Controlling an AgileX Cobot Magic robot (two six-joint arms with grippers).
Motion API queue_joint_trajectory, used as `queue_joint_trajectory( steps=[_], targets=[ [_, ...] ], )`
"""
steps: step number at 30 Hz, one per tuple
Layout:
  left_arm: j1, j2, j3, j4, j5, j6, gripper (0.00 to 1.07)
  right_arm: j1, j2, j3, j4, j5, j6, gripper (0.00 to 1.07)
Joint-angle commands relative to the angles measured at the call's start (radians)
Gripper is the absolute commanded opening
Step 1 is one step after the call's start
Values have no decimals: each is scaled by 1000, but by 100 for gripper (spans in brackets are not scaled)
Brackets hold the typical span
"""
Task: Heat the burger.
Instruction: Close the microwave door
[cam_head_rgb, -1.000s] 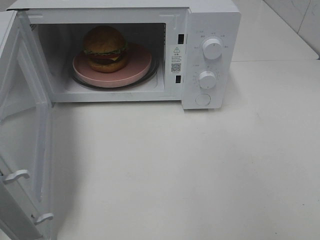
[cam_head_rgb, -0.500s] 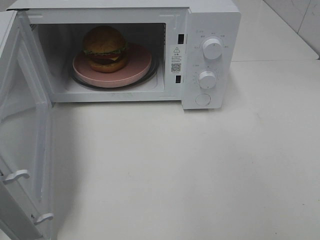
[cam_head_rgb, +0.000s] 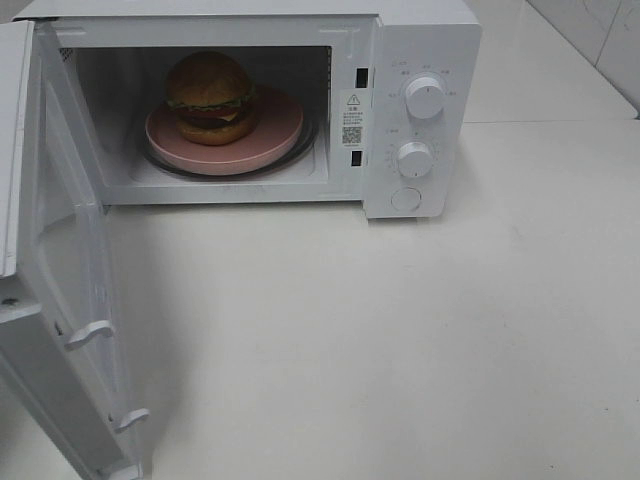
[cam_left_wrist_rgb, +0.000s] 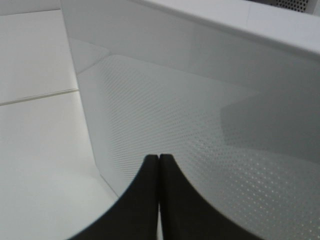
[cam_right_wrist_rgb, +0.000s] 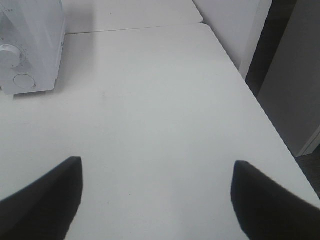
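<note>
The burger (cam_head_rgb: 209, 95) sits on a round pink plate (cam_head_rgb: 275, 135) inside the white microwave (cam_head_rgb: 425, 40). The microwave door (cam_head_rgb: 70, 270) hangs partly open at the left, its latch hooks facing inward. In the left wrist view my left gripper (cam_left_wrist_rgb: 158, 159) is shut, with nothing between its dark fingers. Its tips are close against the perforated door panel (cam_left_wrist_rgb: 200, 125). My right gripper (cam_right_wrist_rgb: 157, 170) is open and empty over the bare white table (cam_right_wrist_rgb: 150, 100), off to the microwave's right. Neither gripper shows in the exterior high view.
Two knobs (cam_head_rgb: 425, 98) and a round button (cam_head_rgb: 406, 199) are on the microwave's front panel. White tabletop (cam_head_rgb: 380, 340) spreads in front of the microwave. The table's right edge (cam_right_wrist_rgb: 260, 105) drops off beside a white cabinet in the right wrist view.
The microwave door has swung inward toward the oven opening; its lower edge and latch hooks have shifted right. The burger and plate have not moved.
</note>
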Motion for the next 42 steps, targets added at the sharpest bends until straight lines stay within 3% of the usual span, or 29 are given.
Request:
queue_joint_trajectory(
  steps=[1, 6, 12, 14, 19, 28, 35, 42],
  targets=[
    [0, 37, 3, 9, -63, -8, 0, -7, -24, 0, 1, -5, -7, 76],
    [0, 97, 0, 7, -124, -8, 0, -7, -24, 0, 1, -5, -7, 76],
    [-75, 176, -12, -28, -157, 13, 0, -7, -24, 0, 1, -5, -7, 76],
    [-155, 211, -13, -145, -160, 64, 0, -7, -24, 0, 1, -5, -7, 76],
    [-228, 235, -21, -245, -177, 123, 0, -7, -24, 0, 1, -5, -7, 76],
    [-351, 315, -132, -290, -169, 124, 0, -7, -24, 0, 1, -5, -7, 76],
    [-455, 382, -235, -400, -126, 126, 0, -7, -24, 0, 1, -5, -7, 76],
    [-519, 441, -339, -406, -98, 128, 0, -7, -24, 0, 1, -5, -7, 76]
  ],
)
